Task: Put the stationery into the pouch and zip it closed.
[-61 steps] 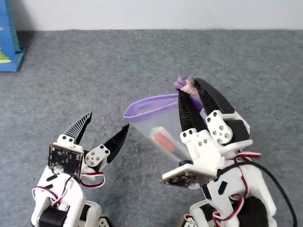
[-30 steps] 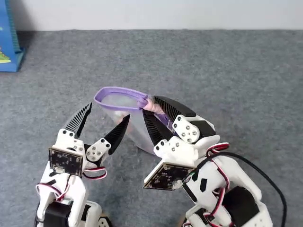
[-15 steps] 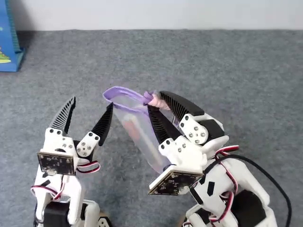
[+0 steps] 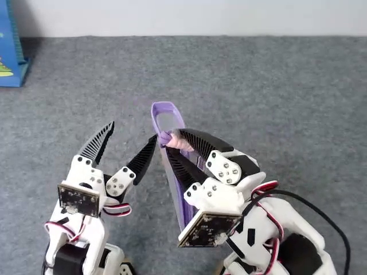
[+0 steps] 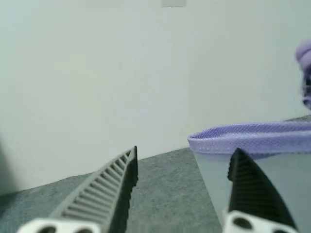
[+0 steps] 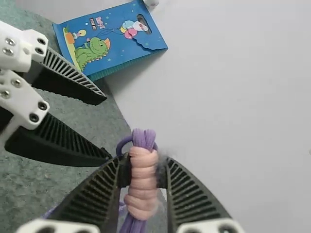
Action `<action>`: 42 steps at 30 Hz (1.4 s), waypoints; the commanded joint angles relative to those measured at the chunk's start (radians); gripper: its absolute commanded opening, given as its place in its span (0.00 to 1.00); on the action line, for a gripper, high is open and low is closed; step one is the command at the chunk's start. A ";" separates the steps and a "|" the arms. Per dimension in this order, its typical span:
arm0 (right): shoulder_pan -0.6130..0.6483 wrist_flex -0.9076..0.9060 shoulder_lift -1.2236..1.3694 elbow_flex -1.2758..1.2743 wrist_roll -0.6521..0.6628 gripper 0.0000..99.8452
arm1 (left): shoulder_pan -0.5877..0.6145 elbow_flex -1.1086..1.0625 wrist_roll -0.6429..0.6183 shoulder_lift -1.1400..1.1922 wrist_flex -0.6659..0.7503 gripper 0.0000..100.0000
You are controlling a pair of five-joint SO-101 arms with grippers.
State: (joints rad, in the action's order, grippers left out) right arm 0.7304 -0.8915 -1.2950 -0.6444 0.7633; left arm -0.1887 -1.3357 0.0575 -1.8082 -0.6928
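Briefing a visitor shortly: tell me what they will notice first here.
The clear pouch with its purple rim stands out near the table's middle, held upright by the right pincer, which is shut on its pink pull cord. The left pincer is open right beside it. A blue card sits at the far left edge.

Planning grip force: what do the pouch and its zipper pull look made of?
Pouch: translucent, frosted soft plastic walls, seemingly, with a woven purple fabric rim, its weave visible. Zipper pull: knotted pink and purple cord, matte, probably textile.
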 commanded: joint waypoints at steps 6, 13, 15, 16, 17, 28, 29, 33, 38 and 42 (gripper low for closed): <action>0.012 0.084 0.013 -0.097 -0.018 0.01 | -0.003 0.248 0.014 -0.014 -0.370 0.29; 0.012 0.096 0.016 -0.110 -0.014 0.01 | -0.012 0.493 0.014 -0.014 -0.608 0.29; 0.012 0.094 0.016 -0.110 -0.014 0.01 | -0.029 0.558 0.000 -0.014 -0.658 0.29; 0.012 0.096 0.013 -0.110 -0.014 0.01 | -0.063 0.587 -0.018 -0.014 -0.683 0.29; 0.012 0.096 0.013 -0.110 -0.014 0.01 | -0.107 0.608 -0.035 -0.014 -0.707 0.29; 0.012 0.096 0.012 -0.104 -0.018 0.01 | -0.341 0.440 -0.126 -0.012 -0.623 0.29; 0.012 0.096 0.012 -0.104 -0.018 0.01 | -0.344 0.403 -0.126 -0.012 -0.601 0.29; 0.012 0.096 0.012 -0.104 -0.018 0.01 | -0.344 0.288 -0.126 -0.012 -0.525 0.29; 0.016 0.096 0.012 -0.104 -0.020 0.01 | -0.345 0.248 -0.173 -0.012 -0.483 0.29; 0.016 0.096 0.012 -0.104 -0.020 0.01 | -0.388 0.240 -0.196 -0.011 -0.466 0.29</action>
State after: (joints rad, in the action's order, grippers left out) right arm 0.7380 -0.7994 -1.2981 -0.7442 0.7526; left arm -0.5401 -1.0917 -0.1174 -1.8098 -1.1960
